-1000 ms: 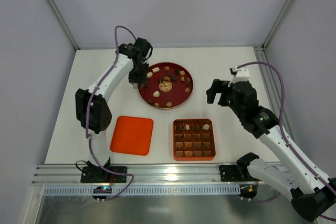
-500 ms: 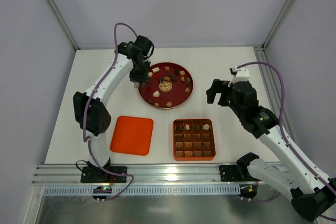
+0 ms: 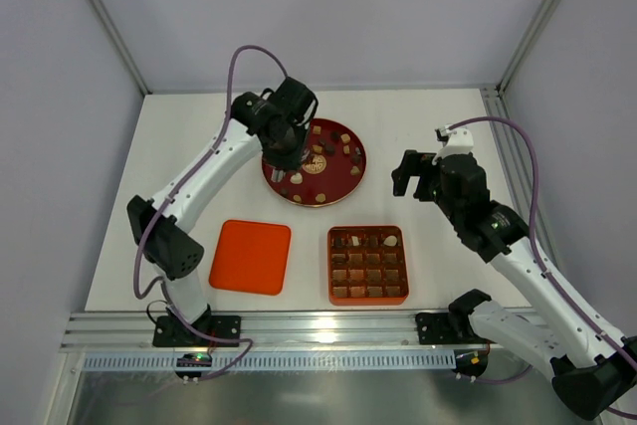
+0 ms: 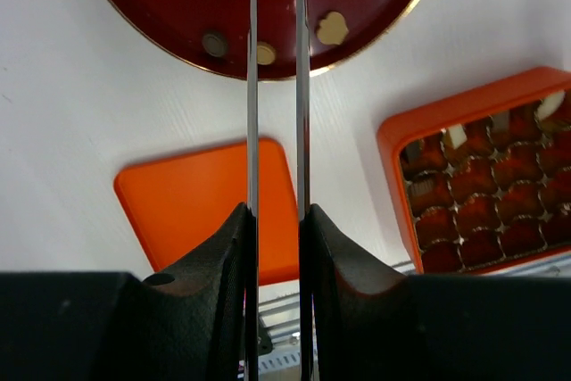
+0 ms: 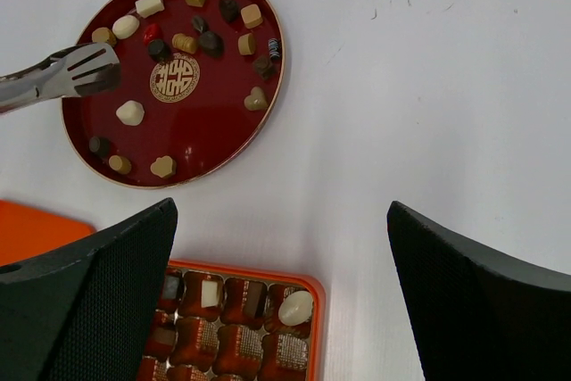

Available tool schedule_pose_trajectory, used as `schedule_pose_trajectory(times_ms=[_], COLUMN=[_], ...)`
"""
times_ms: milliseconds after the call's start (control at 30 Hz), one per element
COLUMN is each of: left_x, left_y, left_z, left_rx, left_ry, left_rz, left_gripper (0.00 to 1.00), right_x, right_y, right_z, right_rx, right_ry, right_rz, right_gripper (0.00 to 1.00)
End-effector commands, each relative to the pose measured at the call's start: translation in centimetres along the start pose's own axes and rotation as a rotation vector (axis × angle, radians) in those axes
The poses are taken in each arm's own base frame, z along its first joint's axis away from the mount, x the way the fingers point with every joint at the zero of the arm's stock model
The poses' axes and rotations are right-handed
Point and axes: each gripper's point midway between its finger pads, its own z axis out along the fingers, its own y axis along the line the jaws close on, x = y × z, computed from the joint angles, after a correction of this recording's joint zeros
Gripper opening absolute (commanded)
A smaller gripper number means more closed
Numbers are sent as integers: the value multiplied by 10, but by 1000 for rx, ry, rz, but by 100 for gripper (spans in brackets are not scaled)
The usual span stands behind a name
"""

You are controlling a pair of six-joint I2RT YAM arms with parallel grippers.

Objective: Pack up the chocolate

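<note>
The chocolate, several cream, caramel and dark pieces [image 5: 130,112], lies scattered on a round dark red plate [image 3: 333,178]. My left gripper [image 3: 289,151] is shut on metal tongs [image 5: 62,76] whose tips hang over the plate's left part. In the left wrist view the tong blades [image 4: 253,86] run nearly together; I cannot tell whether they hold a piece. The orange-red gridded tray [image 3: 367,264] holds a few pieces in its top row, among them a cream oval [image 5: 295,307]. My right gripper [image 3: 403,174] is open and empty, above the table right of the plate.
The flat orange-red lid [image 3: 250,256] lies left of the tray, near the front edge. It also shows in the left wrist view [image 4: 192,211]. An aluminium rail [image 3: 318,327] runs along the near edge. Frame posts stand at the back corners.
My left arm has swung right, carrying the tongs from the plate's left rim to over its left part. The right arm has not moved.
</note>
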Motion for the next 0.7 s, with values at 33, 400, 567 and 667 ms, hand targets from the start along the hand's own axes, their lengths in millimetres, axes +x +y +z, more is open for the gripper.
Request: schedule_pose_trajectory(times_ms=[33,400,567,667], left_x=[18,81,112,129], left_y=[-30,-97,-120,-130], left_z=[-39,-71,-75,-76], left_rx=[68,196,231,251], left_ry=[-46,-16,20,41], left_rz=[17,129,200,229], left_gripper=[25,25,26,26], right_x=[-14,-22,-26,-27], right_y=[0,-2,-4,-8], right_z=[3,1,-2,-5], right_rx=[11,33,50,66], right_ry=[-48,-59,-63,-66], right_rz=[-1,4,1,2], right_gripper=[100,100,100,100])
